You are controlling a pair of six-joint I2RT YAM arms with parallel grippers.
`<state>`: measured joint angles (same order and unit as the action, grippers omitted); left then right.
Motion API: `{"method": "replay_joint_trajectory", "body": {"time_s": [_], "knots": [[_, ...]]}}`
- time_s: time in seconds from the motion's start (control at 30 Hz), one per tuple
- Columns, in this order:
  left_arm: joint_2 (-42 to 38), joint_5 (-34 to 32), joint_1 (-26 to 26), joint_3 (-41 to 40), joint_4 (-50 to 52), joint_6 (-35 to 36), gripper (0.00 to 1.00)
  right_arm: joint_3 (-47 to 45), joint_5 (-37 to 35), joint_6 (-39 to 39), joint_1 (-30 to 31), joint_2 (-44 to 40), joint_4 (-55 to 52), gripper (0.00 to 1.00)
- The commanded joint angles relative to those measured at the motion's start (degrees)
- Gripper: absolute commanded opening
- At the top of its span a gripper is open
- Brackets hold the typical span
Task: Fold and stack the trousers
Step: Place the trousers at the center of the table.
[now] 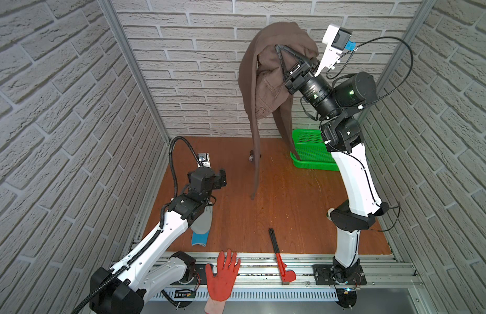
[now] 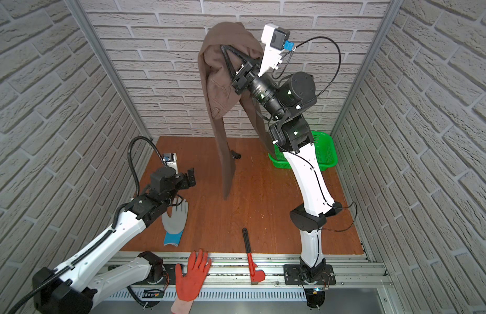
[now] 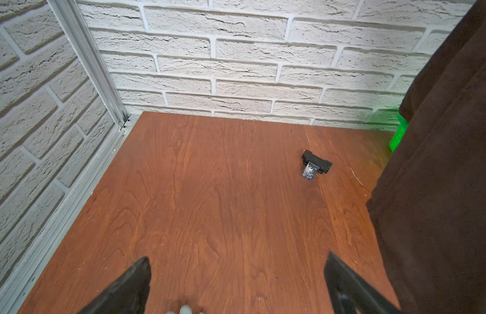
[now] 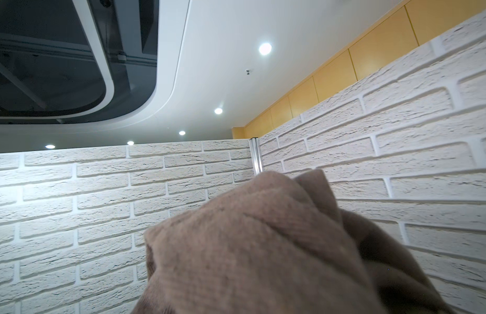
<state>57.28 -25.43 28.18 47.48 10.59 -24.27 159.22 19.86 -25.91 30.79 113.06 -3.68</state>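
Brown trousers (image 1: 266, 81) hang bunched from the right pincer (image 1: 277, 48), which is clamped on them high above the tabletop's (image 1: 290, 212) far edge. The left pincer (image 3: 237, 267) is wide open and empty. That wadded grip could probably slip, or a dangling leg might snag the green basket (image 1: 309, 152).

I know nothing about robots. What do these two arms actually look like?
Both have glossy white shells between chunky black joints. The left arm carries a ribbed black hose looping above it; the right arm trails thin black cables and shows a small green light. Each ends in slim black triangular jaws, with a white camera box at the wrist.
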Motion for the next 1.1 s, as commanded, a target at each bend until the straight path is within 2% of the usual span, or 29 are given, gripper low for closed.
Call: {"method": "replay_joint_trajectory", "body": {"time_s": [0.0, 0.4, 0.53, 0.63, 0.77, 0.93, 1.07], "knots": [[-1.70, -0.19, -0.49, -1.49, -4.39, -0.61, 0.98, 1.68, 1.34, 1.51, 2.10, -0.69, 6.32, 0.06], [-5.01, -0.24, -1.80, -5.03, -6.50, -2.25, 0.98, 2.53, -0.61, 6.34, 8.73, -0.14, 8.55, 0.05], [-6.05, -0.15, -1.90, -5.45, -5.77, -2.80, 0.98, 2.06, -1.51, 7.11, 8.78, -0.12, 4.56, 0.05], [-7.14, -0.19, -1.90, -5.77, -5.34, -2.84, 0.98, -2.28, -2.20, 8.29, 8.21, -0.47, 0.50, 0.05], [-8.51, -0.35, -1.91, -6.12, -4.24, -2.78, 0.98, -18.88, -4.03, 9.61, 7.05, -5.85, 0.86, 0.06], [-9.88, -1.02, -1.95, -6.40, -2.30, -1.94, 0.98, -45.58, -10.89, 12.72, 6.11, -14.34, 5.31, 0.06], [-10.69, -1.38, -2.04, -6.42, -1.14, -1.40, 0.98, -65.00, -15.94, 11.31, 4.01, -19.60, 9.20, 0.07]]}}
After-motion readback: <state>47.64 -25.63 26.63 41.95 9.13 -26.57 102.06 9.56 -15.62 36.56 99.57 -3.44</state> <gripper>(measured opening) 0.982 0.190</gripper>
